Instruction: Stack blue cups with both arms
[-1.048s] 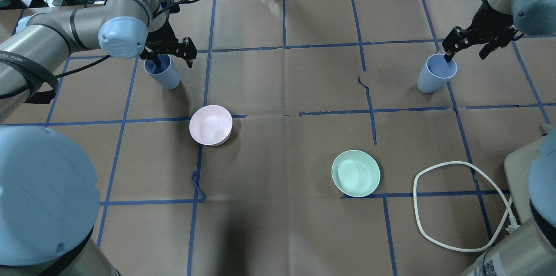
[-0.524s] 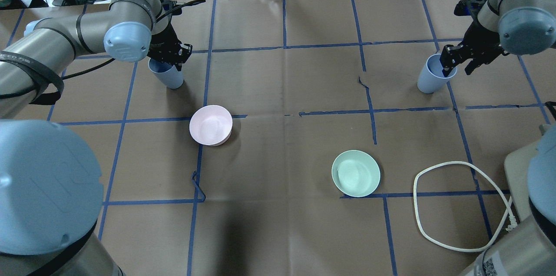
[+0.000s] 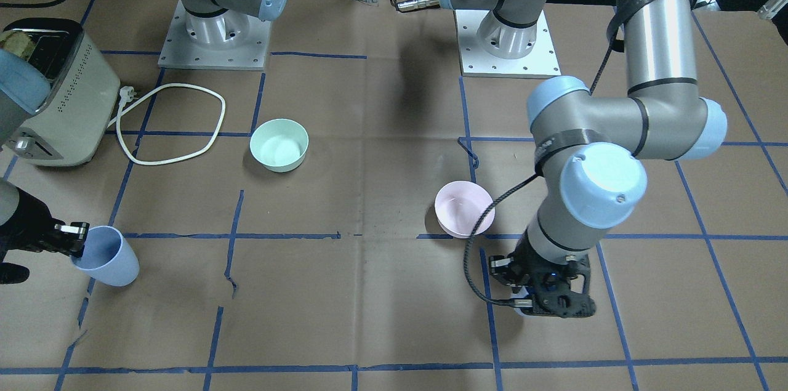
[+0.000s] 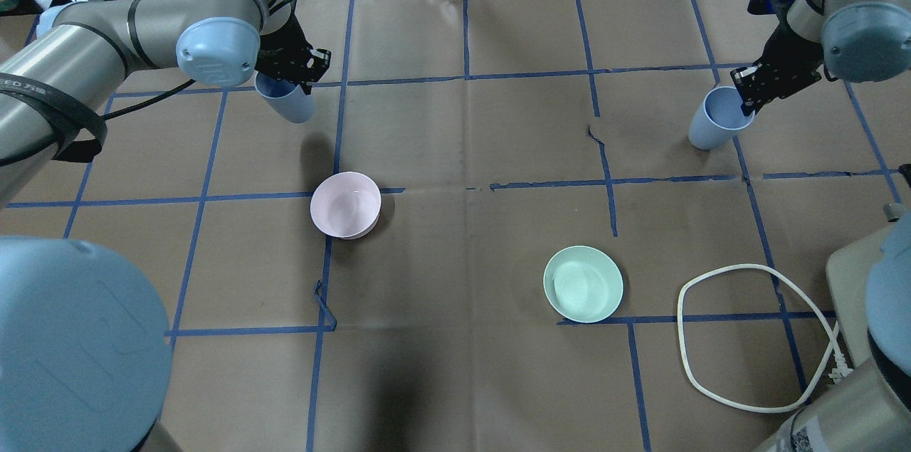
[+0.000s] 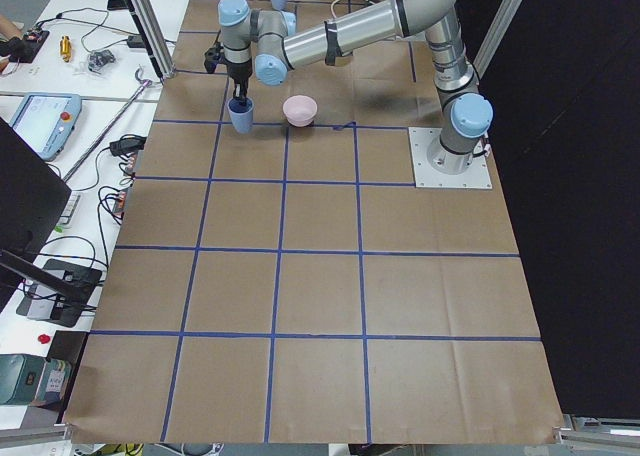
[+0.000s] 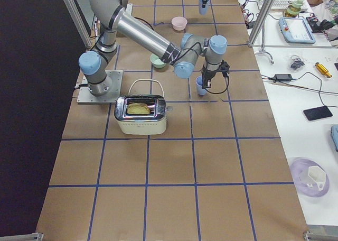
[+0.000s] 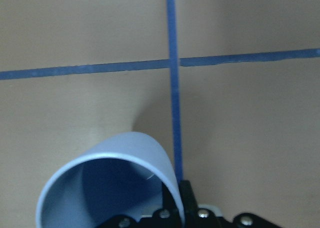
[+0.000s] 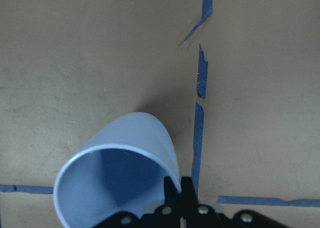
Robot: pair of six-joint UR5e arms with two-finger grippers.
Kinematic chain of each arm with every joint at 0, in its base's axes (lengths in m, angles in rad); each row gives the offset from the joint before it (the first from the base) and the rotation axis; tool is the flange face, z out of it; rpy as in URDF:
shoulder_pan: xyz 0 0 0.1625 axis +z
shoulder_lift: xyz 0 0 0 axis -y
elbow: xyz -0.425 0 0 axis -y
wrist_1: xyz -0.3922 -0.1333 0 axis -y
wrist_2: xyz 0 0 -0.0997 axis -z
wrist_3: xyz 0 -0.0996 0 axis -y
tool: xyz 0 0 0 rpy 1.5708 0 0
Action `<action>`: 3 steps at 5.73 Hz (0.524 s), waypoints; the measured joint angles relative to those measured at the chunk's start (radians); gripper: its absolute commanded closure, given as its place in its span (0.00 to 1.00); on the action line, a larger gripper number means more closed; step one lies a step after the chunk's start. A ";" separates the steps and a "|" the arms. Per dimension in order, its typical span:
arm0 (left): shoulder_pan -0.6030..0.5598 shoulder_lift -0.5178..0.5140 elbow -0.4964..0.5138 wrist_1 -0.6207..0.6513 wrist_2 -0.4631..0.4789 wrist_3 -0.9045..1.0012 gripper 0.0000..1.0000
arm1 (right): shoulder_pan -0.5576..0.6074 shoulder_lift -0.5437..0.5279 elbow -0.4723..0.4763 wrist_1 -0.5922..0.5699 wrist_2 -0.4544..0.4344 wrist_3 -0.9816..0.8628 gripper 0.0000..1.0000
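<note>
Left gripper is clamped on the rim of the left blue cup. Cup is held clear of the table, far-left area, with its shadow offset toward the pink bowl. Right gripper is pinching the rim of the right blue cup, one finger inside the wall. That cup is tilted, far-right area; can't tell if its base touches. Cups are well apart. Green bowl sits nearer the robot, right of centre.
</note>
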 measured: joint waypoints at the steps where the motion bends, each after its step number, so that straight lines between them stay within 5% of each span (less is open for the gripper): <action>1: -0.085 -0.015 0.032 0.008 0.000 -0.128 0.96 | 0.012 -0.044 -0.063 0.096 -0.004 0.014 0.93; 3: -0.248 -0.105 0.108 0.068 0.001 -0.334 0.94 | 0.043 -0.159 -0.188 0.390 -0.008 0.074 0.93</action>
